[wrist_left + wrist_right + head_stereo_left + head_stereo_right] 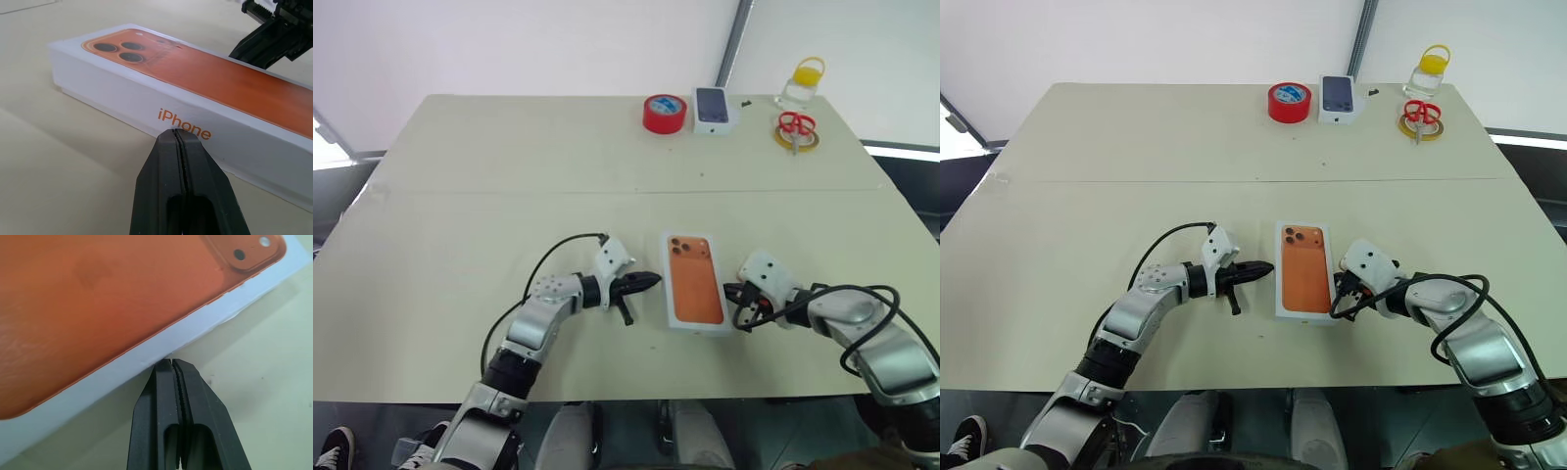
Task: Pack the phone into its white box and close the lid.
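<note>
Lid (195,112) side reads "iPhone" by shut left pincer (177,134).

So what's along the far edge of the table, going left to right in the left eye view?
Red tape roll → small phone carton → red scissors on a yellow ring

My left arm (543,318): silver-grey forearm shell, row of small dark screw holes near wrist, black ribbed collar at elbow end. White camera block (613,258) bolted atop wrist, black cable looping from it back along forearm. My left gripper (651,282): two matte black fingers, tapered, thin seam between. My right arm (876,338): same silver shell, white wrist block (766,273), tangled black cable loops. My right gripper (171,366): black fingers, fine ridged inner pads.
</note>
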Robot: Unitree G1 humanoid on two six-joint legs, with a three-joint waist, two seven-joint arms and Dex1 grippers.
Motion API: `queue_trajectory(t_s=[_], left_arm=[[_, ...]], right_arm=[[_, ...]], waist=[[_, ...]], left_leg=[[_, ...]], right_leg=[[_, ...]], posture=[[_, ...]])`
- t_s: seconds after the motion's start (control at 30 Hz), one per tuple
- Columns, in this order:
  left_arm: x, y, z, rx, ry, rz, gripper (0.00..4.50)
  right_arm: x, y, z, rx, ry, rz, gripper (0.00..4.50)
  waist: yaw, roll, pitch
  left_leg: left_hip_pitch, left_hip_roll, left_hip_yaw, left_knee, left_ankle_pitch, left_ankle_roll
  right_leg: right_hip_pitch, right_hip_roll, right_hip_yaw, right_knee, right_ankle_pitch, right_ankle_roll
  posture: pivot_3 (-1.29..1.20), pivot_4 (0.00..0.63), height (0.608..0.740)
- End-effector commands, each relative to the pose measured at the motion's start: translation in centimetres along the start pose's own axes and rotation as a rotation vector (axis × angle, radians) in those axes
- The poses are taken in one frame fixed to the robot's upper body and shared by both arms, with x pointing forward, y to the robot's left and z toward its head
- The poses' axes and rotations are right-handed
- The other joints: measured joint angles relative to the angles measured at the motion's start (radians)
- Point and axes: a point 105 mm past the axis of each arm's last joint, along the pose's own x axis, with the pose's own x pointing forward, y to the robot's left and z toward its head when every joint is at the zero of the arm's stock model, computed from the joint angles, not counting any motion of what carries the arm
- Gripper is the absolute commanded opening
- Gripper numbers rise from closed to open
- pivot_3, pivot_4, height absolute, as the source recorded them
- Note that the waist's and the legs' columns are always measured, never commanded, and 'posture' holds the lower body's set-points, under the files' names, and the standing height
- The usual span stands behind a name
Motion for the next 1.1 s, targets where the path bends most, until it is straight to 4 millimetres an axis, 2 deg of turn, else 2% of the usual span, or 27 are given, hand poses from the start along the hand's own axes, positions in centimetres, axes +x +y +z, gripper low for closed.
queue_trajectory(t_s=[0.03, 0.13, 0.27, 0.37, 0.47, 0.53, 0.57, 0.63, 0.77, 0.83, 0.87, 0.93, 1.03, 1.07, 1.1], left_arm=[[0.6, 1.2, 4.8, -0.022, -0.181, 0.030, 0.00], [1.4, 2.0, 7.6, -0.083, -0.290, 0.037, 0.00], [2.5, 1.8, 7.8, -0.044, -0.252, -0.028, 0.00], [4.4, 1.4, 6.1, 0.022, -0.152, -0.054, 0.00], [5.4, 1.8, 1.0, 0.135, 0.111, -0.014, 0.00], [5.4, 2.3, -0.6, 0.174, 0.182, 0.013, 0.00], [5.4, 2.6, -0.7, 0.137, 0.175, 0.040, 0.00], [5.1, 3.1, -0.4, 0.088, 0.152, 0.065, 0.00], [4.5, 3.4, -0.2, 0.035, 0.126, 0.065, 0.00], [3.9, 3.7, 0.9, 0.016, 0.064, 0.071, 0.52], [3.2, 4.1, 2.0, 0.044, 0.012, 0.084, 0.92], [0.9, 5.7, 4.3, 0.070, -0.081, 0.160, 1.78], [-2.1, 6.8, 5.6, 0.109, -0.126, 0.222, 3.38], [-3.3, 6.8, 5.7, 0.119, -0.120, 0.220, 3.39], [-4.3, 6.8, 5.7, 0.129, -0.120, 0.229, 3.39]], right_arm=[[-1.2, -2.2, 2.8, 0.014, -0.117, -0.058, 0.05], [-1.6, -3.0, 4.1, 0.014, -0.157, -0.062, 0.05], [-1.4, -2.7, 3.9, -0.064, -0.127, -0.039, 0.05], [-1.2, -0.6, 4.8, 0.005, -0.206, 0.061, 0.05], [-0.3, 2.2, 2.3, -0.032, -0.090, 0.133, 0.05], [0.3, 2.8, 0.6, -0.028, 0.000, 0.124, 0.05], [0.6, 3.2, -0.4, -0.032, 0.046, 0.121, 0.05], [1.0, 3.5, -1.0, -0.042, 0.072, 0.104, 0.05], [1.1, 3.7, 0.1, 0.091, 0.011, 0.134, 0.05], [1.0, 2.9, 1.1, 0.109, -0.043, 0.110, 0.54], [0.8, 2.0, 1.8, 0.108, -0.081, 0.084, 0.91], [0.1, 0.0, 3.3, 0.122, -0.172, 0.022, 1.80], [-0.8, -1.1, 4.0, 0.104, -0.226, -0.001, 3.47], [-1.1, -1.3, 4.1, 0.094, -0.242, -0.002, 3.92], [-1.5, -1.5, 4.2, 0.091, -0.262, -0.001, 3.92]], waist=[[0.002, 0.000, 0.000], [0.003, 0.000, 0.000], [0.000, 0.000, 0.000], [0.000, 0.000, 0.000], [0.003, 0.000, 0.000], [0.004, -0.001, -0.003], [0.002, -0.001, -0.008], [0.001, -0.003, -0.017], [-0.001, -0.005, -0.019], [-0.002, -0.005, -0.019], [-0.003, -0.005, -0.019], [-0.008, -0.005, -0.018], [-0.003, -0.003, -0.016], [-0.001, -0.003, -0.016], [-0.001, -0.003, -0.016]], left_leg=[[0.000, 0.000, 0.000, 0.000, 0.000, 0.000], [-0.001, 0.000, 0.000, 0.001, 0.000, 0.000], [0.000, -0.001, -0.001, 0.001, 0.000, 0.000], [0.001, -0.002, 0.000, 0.001, 0.000, 0.000], [0.000, -0.002, -0.001, 0.001, 0.000, 0.000], [0.001, -0.001, -0.001, 0.001, 0.000, 0.000], [0.002, -0.001, -0.001, 0.001, 0.000, 0.000], [0.007, -0.002, -0.001, 0.001, 0.000, 0.000], [0.017, 0.001, -0.001, -0.001, -0.002, 0.001], [0.017, 0.001, -0.002, -0.001, -0.002, 0.001], [0.017, 0.001, -0.001, -0.001, -0.002, 0.001], [0.016, 0.001, -0.001, -0.002, -0.002, 0.001], [0.006, 0.001, 0.000, -0.002, -0.001, 0.001], [0.004, 0.001, 0.000, -0.001, -0.001, 0.001], [0.003, 0.001, 0.000, -0.001, -0.001, 0.001]], right_leg=[[0.000, 0.000, 0.000, 0.000, 0.000, 0.000], [0.001, 0.000, 0.000, 0.000, 0.001, 0.002], [0.001, 0.000, 0.000, 0.000, 0.002, 0.003], [0.002, 0.000, 0.000, 0.000, 0.002, 0.003], [0.002, 0.000, -0.001, 0.000, 0.002, 0.003], [0.003, 0.000, -0.001, -0.001, 0.002, 0.003], [0.004, 0.000, -0.001, -0.001, 0.002, 0.003], [0.009, -0.001, -0.001, -0.002, 0.000, 0.000], [0.019, -0.001, -0.003, -0.005, -0.003, 0.003], [0.019, -0.001, -0.003, -0.005, -0.002, 0.002], [0.019, -0.001, -0.002, -0.005, -0.001, 0.000], [0.017, 0.000, -0.002, -0.004, -0.001, 0.000], [0.003, 0.000, 0.000, 0.001, 0.001, 0.002], [0.001, 0.000, 0.000, 0.003, 0.002, 0.003], [-0.001, 0.000, 0.000, 0.005, 0.002, 0.003]], posture=[[0.00, 0.150, 0.740], [0.00, 0.150, 0.740], [0.00, 0.150, 0.740], [0.00, 0.150, 0.740], [0.00, 0.150, 0.740], [0.00, 0.150, 0.740], [0.00, 0.150, 0.740], [0.00, 0.150, 0.740], [0.00, 0.150, 0.740], [0.00, 0.150, 0.740], [0.00, 0.150, 0.740], [0.00, 0.150, 0.740], [0.00, 0.150, 0.740], [0.00, 0.150, 0.740], [0.00, 0.150, 0.740]])
